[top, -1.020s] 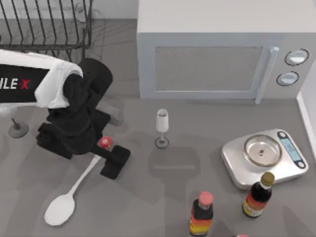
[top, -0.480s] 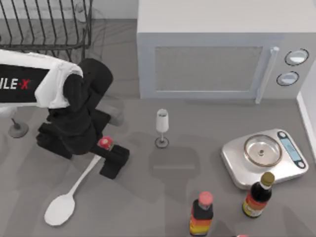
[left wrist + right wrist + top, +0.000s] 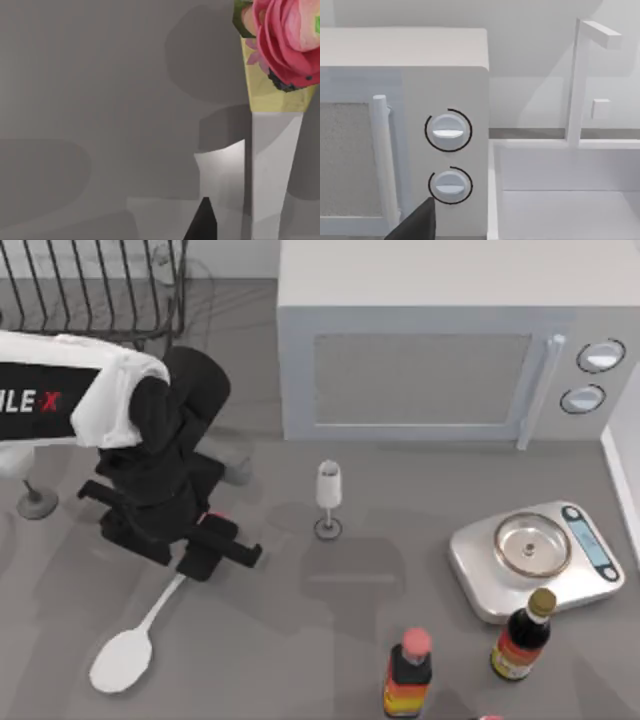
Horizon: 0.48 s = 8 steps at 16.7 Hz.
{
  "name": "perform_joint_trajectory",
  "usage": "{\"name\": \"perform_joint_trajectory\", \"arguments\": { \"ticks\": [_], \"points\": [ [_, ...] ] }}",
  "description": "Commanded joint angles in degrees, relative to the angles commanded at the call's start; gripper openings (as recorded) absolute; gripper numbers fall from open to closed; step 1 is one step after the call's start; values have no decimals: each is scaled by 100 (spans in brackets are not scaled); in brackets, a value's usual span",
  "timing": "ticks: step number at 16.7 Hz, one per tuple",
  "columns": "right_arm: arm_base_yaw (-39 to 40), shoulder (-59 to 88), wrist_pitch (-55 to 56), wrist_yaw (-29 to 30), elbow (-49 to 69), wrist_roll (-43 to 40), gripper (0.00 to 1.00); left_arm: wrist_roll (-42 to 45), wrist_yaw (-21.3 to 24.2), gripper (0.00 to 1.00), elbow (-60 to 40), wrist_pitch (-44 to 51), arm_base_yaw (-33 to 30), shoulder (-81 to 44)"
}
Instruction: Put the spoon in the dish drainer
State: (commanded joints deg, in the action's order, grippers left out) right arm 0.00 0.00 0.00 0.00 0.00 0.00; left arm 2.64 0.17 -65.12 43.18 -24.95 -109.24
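The left jaws (image 3: 207,532) sit low over the knob end of the spoon (image 3: 133,645), where the thin handle offers a grip; whether they are spread or pinching it I cannot tell. The bowl lies on the worktop (image 3: 330,620) below them, the drainer (image 3: 95,295) well beyond.

Top view down at a slant over the table (image 3: 300,630), left wrist view very near the spoon (image 3: 267,170) handle, perhaps facing downward, right wrist view level toward the microwave (image 3: 445,90) dials, microwave (image 3: 440,340) shared with top view
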Motion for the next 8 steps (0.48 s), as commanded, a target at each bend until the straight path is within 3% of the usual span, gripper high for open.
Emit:
{"name": "perform_joint_trajectory", "arguments": {
  "ticks": [3, 8],
  "points": [
    [0, 0, 0, 0, 0, 0, 100, -29, -2, 0, -717, 765, -1, 85],
    [0, 0, 0, 0, 0, 0, 100, -51, -4, 0, -2274, 2927, -23, 353]
  ]
}}
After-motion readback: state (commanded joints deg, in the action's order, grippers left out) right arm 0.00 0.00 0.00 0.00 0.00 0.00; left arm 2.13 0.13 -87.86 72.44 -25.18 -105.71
